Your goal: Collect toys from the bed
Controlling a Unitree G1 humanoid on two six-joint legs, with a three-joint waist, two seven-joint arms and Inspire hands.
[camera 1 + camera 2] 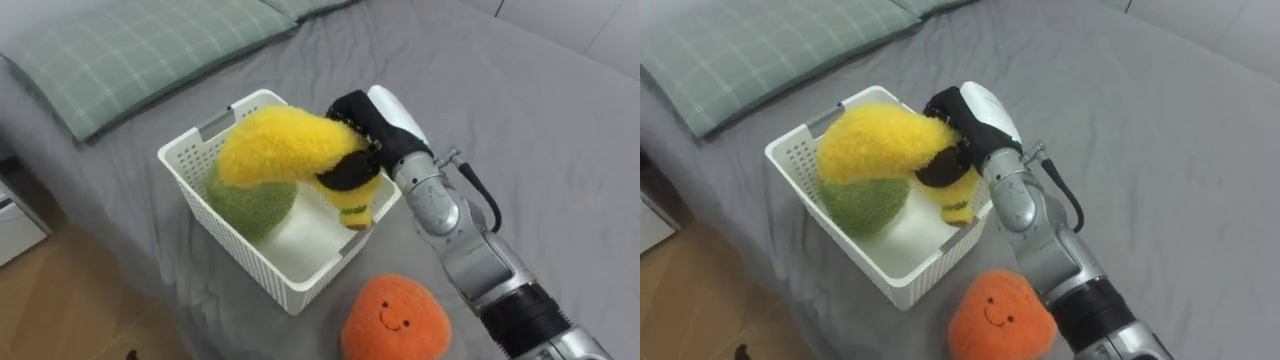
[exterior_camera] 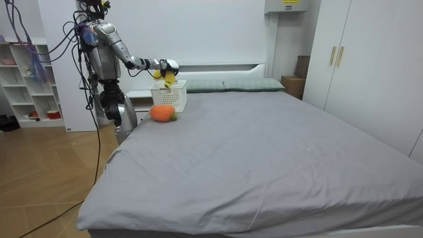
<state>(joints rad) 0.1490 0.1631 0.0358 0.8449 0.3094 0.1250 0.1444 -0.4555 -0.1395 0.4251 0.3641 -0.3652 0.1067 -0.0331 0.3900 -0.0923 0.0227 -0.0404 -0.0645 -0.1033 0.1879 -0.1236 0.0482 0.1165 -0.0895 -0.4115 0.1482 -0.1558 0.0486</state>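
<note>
The right hand (image 1: 362, 118), in the middle of the frame, is clenched around the narrow end of a fluffy yellow toy (image 1: 272, 146). It holds the toy over the open white basket (image 1: 262, 266). The toy's bulk stretches left across the basket and hides part of the far rim, while its striped tip hangs by the right-hand rim. Under it a green toy (image 1: 252, 208) lies inside the basket against the left wall, with part of the white bottom showing beside it. The basket stands on the grey bed (image 1: 530, 130) near the edge. An orange toy (image 1: 396, 320) with a smiling face lies on the sheet just beside the basket, at the lower edge of the frame and next to the forearm. A green checked pillow (image 1: 130, 50) fills the upper left, and wooden floor (image 1: 60, 305) shows lower left.
</note>
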